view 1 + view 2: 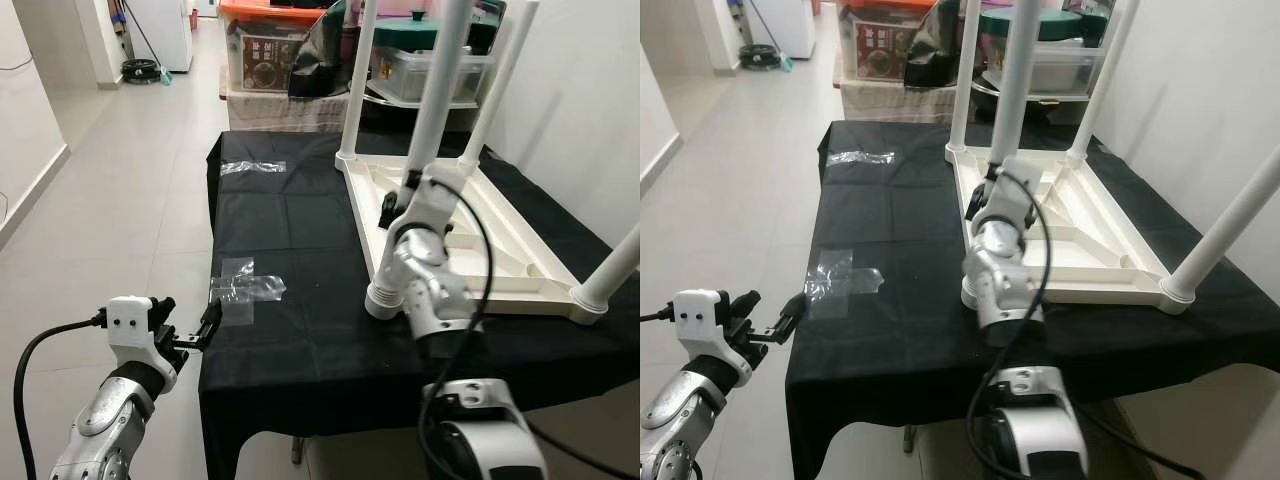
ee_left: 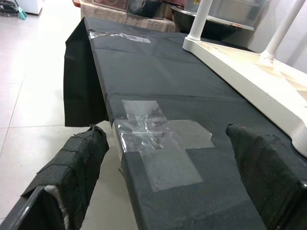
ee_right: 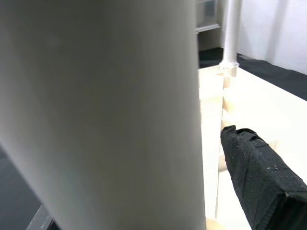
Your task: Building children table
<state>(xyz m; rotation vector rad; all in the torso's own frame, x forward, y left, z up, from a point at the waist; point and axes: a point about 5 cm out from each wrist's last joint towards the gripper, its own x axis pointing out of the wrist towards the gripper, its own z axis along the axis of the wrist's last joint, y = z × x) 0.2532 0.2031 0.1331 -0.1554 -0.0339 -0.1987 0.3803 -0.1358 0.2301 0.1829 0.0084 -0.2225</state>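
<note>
Head views: upturned children table (image 1: 500, 240) on black-draped table (image 1: 300, 330); right gripper (image 1: 398, 205) fingers open beside leg (image 1: 437, 90). Left wrist view: left gripper (image 2: 168, 177) fingers spread over taped corner (image 2: 158, 139).

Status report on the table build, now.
Right gripper open beside a white leg, tabletop upside down on black cloth. Left gripper open, idle at cloth's near corner by clear tape. Nothing blocking.

text: none legible | storage box (image 1: 262, 48) label: printed picture and lettering, too small to read | other surfaces: no readable marks
</note>
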